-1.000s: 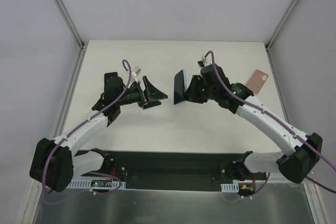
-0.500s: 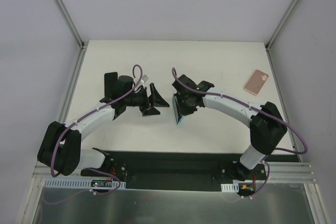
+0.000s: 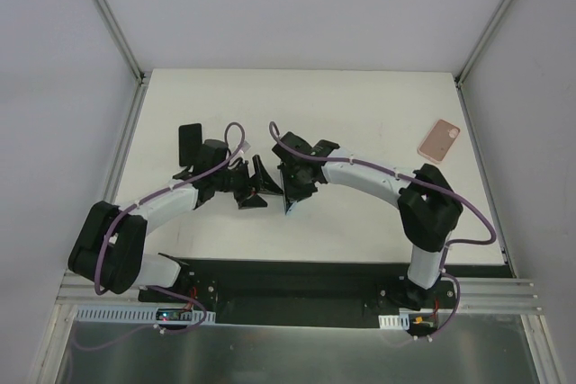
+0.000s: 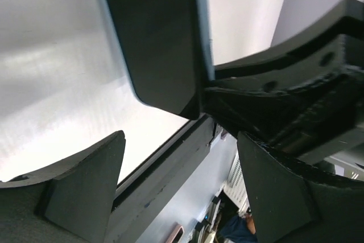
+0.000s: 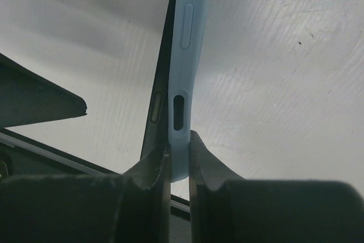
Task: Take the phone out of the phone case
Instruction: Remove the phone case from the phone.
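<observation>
White table (image 3: 360,105); one pink slab (image 3: 439,139) lies flat (far right corner).

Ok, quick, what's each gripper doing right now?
Left gripper: open, holding nothing.
Right gripper: shut on the light blue phone case holding the phone.

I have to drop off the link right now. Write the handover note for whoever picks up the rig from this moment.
Right tool: shut, pinching the light blue case with the phone in it, held on edge over the middle of the table.
Left tool: open, facing the phone's corner, not touching it.
Done: the cased phone is grasped and held between the arms.
Left: grip the phone with the left tool, work it out of the case.
A pink flat item lies far right, apart from both arms.
</observation>
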`<state>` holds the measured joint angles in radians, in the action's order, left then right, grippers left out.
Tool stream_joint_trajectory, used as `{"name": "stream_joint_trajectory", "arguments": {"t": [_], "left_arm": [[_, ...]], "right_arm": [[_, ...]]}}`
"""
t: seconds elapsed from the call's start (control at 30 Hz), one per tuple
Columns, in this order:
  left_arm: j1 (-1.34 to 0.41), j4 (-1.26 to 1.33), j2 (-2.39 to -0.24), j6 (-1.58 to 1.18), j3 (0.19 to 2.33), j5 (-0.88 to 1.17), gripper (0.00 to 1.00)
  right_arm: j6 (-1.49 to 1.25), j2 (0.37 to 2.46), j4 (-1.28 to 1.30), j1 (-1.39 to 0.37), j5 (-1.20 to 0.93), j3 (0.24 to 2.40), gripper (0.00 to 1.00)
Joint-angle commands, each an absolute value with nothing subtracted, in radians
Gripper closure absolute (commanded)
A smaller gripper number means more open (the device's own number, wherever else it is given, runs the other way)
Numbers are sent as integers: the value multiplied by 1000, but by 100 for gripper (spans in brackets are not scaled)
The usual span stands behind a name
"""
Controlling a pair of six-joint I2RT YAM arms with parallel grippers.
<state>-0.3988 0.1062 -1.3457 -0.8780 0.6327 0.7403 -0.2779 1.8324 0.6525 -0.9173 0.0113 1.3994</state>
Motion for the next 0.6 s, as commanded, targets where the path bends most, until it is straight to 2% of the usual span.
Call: {"name": "stream_joint_trajectory", "arguments": {"t": [0.0, 0.2, 0.57], "left_arm": [[-367, 114, -1335, -848, 585, 718, 23], [-362, 117, -1333, -847, 549, 716, 26], [-336, 106, -1278, -835, 517, 709, 30]], "right_arm": [[-319, 1845, 627, -928, -8, 1410, 98], [-328, 1870, 592, -928, 9, 1402, 99], [-347, 2008, 542, -945, -106, 1460, 99]]}}
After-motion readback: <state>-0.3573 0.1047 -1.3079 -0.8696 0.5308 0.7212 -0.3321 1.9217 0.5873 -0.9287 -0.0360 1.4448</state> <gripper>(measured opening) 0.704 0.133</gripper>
